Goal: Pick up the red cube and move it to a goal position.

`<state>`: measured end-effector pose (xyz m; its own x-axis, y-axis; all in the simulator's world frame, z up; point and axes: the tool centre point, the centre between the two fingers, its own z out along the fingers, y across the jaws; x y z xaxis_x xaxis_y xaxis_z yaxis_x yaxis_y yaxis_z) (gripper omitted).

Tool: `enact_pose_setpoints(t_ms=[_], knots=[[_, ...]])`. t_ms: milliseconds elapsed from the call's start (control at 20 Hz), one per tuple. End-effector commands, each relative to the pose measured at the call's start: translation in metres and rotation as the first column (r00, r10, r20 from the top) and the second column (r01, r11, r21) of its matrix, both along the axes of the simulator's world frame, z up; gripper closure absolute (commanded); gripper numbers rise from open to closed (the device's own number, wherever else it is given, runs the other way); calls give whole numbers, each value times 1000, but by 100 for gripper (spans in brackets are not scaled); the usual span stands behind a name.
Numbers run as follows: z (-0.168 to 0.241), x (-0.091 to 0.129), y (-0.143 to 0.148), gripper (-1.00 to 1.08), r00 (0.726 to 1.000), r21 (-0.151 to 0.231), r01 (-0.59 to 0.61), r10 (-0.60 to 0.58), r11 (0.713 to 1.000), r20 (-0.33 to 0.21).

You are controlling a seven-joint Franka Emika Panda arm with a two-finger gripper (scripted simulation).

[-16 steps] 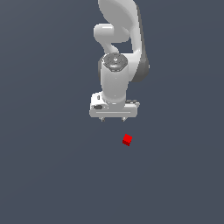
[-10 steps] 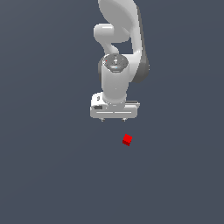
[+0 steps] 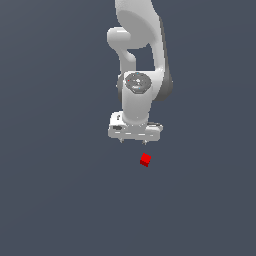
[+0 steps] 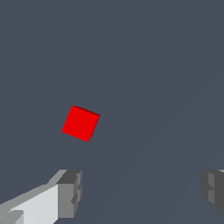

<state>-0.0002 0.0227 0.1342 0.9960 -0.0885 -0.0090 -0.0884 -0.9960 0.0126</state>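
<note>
The red cube is tiny and bright red, lying on the flat grey surface, turned a little askew. My white gripper points down and hangs well above the surface, the cube lying a short way off toward the exterior view's right and nearer the camera. In the wrist view the cube lies apart from the two grey fingertips, outside the gap between them. The jaws stand wide apart and hold nothing.
The white arm rises behind the gripper toward the top of the exterior view. The plain grey surface spreads all around with nothing else on it.
The gripper has shifted slightly down and toward the cube. The cube has not moved.
</note>
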Motion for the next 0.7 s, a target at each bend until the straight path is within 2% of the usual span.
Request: enact_pose_setpoints(t_ms=[0, 250, 650], knots=[[-12, 2, 7, -92, 999, 1, 39, -39, 999, 1], [-44, 8, 25, -92, 990, 3, 144, -144, 990, 4], [-89, 22, 49, -92, 957, 8, 290, -291, 957, 8]])
